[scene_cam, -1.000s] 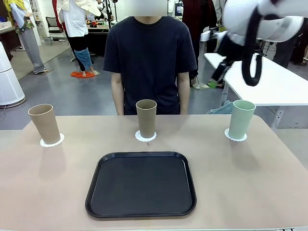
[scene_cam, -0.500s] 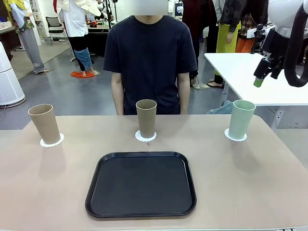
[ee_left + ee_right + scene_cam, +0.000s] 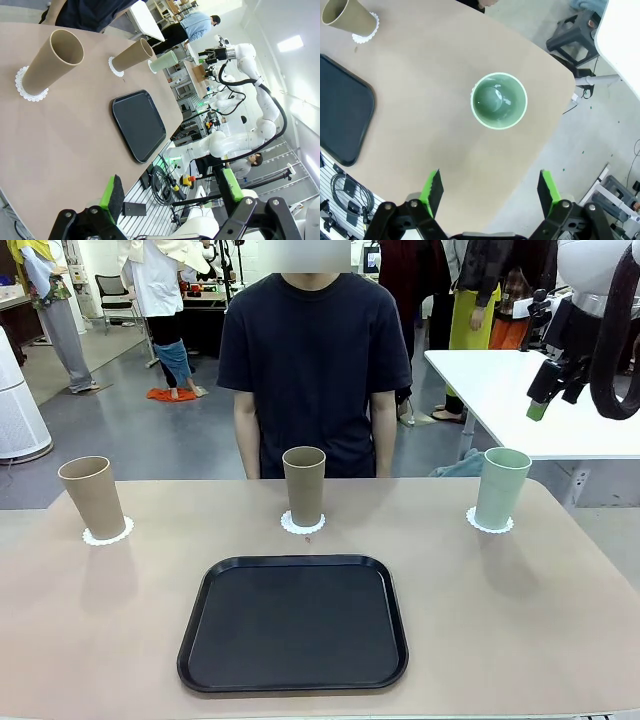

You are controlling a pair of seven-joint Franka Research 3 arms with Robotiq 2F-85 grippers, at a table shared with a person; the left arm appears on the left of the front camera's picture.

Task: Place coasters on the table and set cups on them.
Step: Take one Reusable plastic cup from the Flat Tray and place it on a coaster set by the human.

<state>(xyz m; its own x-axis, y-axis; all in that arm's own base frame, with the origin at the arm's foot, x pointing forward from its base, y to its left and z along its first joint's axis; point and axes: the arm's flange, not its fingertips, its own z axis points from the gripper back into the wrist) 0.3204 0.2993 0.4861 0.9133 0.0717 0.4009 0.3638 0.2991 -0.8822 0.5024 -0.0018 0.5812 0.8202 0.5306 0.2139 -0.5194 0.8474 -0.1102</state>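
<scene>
The right gripper is hanging at two o'clock in the front view, fingers pointing down, jaws spread wide and empty. The left gripper is also standing open, empty.

No readable text, labels or numbers, distant background perhaps too blurred

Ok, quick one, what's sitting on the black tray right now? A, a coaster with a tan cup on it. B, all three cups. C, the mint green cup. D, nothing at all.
D: the black tray lies bare, while the two tan cups and the mint green cup each stand on their own coaster on the table beyond it.
</scene>
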